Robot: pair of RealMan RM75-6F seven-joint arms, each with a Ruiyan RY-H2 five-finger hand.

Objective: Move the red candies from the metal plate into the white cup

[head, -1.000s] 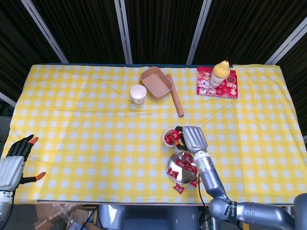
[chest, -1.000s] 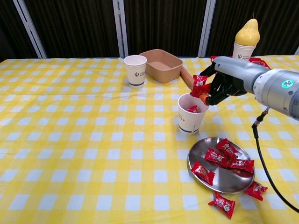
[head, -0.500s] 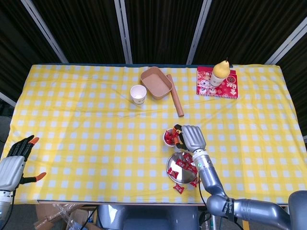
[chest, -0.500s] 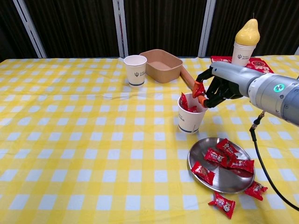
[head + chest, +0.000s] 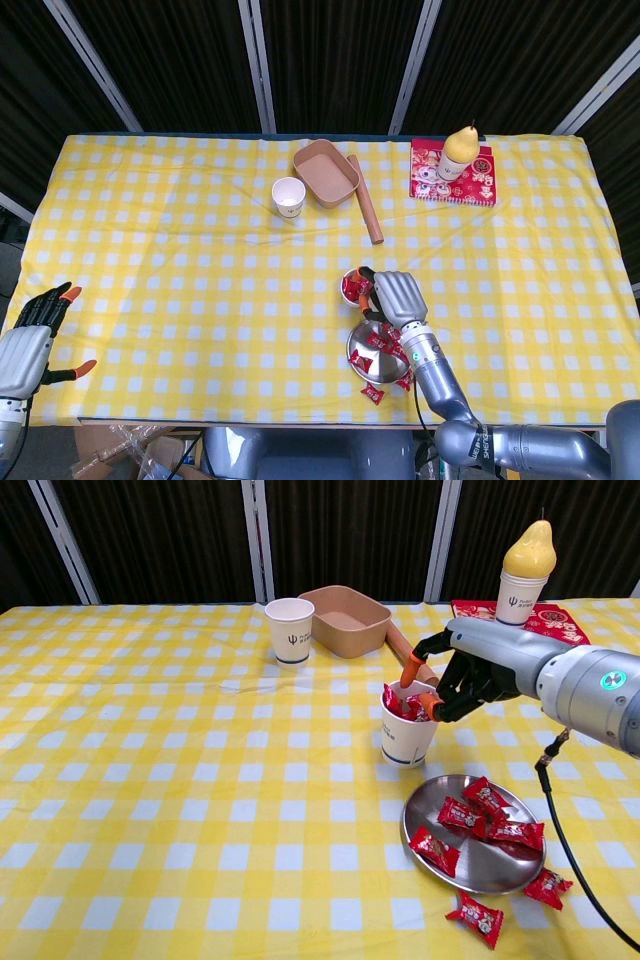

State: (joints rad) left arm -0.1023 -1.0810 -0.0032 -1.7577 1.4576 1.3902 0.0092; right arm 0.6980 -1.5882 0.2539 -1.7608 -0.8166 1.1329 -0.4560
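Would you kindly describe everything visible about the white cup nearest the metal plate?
The white cup looks like paper, tapering toward its base, with a small dark logo and a dark band low on its side. It stands upright on the yellow checked tablecloth, just behind the metal plate and apart from it. Red candies fill it to the rim. The right hand hovers at its rim, orange fingertips just above the opening; contact is unclear.
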